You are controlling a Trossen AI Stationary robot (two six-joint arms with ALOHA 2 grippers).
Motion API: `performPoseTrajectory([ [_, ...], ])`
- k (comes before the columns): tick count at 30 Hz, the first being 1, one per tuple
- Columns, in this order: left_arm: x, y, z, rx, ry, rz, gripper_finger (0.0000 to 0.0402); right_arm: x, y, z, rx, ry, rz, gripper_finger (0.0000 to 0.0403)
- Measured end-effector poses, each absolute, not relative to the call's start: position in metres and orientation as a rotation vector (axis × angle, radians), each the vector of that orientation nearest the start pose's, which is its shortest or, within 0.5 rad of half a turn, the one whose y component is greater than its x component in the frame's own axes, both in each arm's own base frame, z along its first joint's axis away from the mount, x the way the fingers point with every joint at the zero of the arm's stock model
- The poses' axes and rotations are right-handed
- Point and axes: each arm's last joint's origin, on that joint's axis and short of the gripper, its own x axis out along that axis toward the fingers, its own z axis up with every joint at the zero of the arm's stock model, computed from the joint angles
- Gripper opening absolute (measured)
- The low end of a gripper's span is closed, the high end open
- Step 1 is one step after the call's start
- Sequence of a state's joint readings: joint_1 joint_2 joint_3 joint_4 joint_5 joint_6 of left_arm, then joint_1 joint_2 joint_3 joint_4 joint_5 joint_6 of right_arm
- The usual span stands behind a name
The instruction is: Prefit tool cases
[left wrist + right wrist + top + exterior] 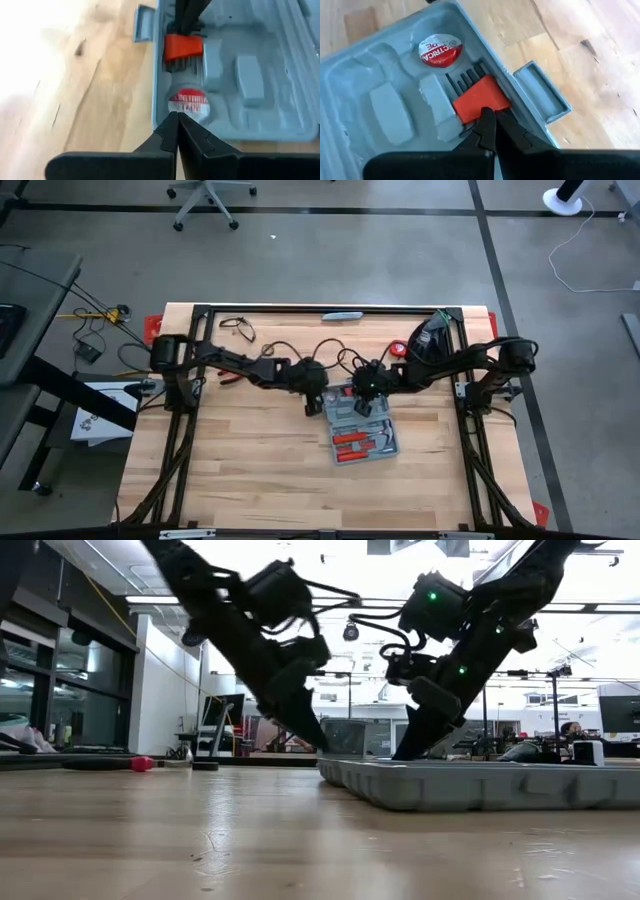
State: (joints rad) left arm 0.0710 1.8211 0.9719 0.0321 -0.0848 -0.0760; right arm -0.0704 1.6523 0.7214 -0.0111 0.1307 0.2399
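You've got the tool case point(360, 430) lying open on the table point(250, 470), roughly centre, a bit right of the middle. The nearer half carries red-handled tools point(352, 442); the far half is where both arms meet.

Left gripper point(317, 395) sits at the far-left corner of the case, fingers pressed together w/ nothing between them. In its wrist view the tips point(176, 125) point at a red-and-white tape roll point(187, 104) seated in a round pocket of the moulded tray.

Right gripper point(368, 388) is at the far edge of the case, just beside the left one, also closed, nothing clamped. Its tips point(487, 122) rest against a red holder w/ black hex keys point(477, 97); can't tell if they press on it. The small latch tab point(540, 92) sticks out from the case rim next to that holder.

Far side of the table: slim grey-blue bar point(342, 315), dark-framed glasses point(237, 328) toward the left.
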Motion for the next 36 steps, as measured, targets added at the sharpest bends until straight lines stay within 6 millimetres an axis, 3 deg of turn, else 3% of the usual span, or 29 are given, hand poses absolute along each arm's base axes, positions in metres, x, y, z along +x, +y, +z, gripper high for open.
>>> performPoseTrajectory([
  [7, 0.327, 0.004, 0.13, -0.189, 0.607, 0.235, 0.0, 0.301, -0.022, 0.152, 0.253, 0.713, -0.226, 0.0],
  [13, 0.313, -0.009, 0.121, -0.259, 0.546, 0.221, 0.0, 0.322, -0.003, 0.169, 0.359, 0.418, 0.004, 0.0],
  [27, 0.311, -0.011, 0.12, -0.277, 0.554, 0.16, 0.0, 0.314, 0.004, 0.13, 0.612, 0.323, 0.037, 0.0],
  [36, 0.31, -0.014, 0.135, -0.314, 0.524, 0.062, 0.0, 0.317, 0.004, 0.137, 0.74, 0.236, 0.05, 0.0],
])
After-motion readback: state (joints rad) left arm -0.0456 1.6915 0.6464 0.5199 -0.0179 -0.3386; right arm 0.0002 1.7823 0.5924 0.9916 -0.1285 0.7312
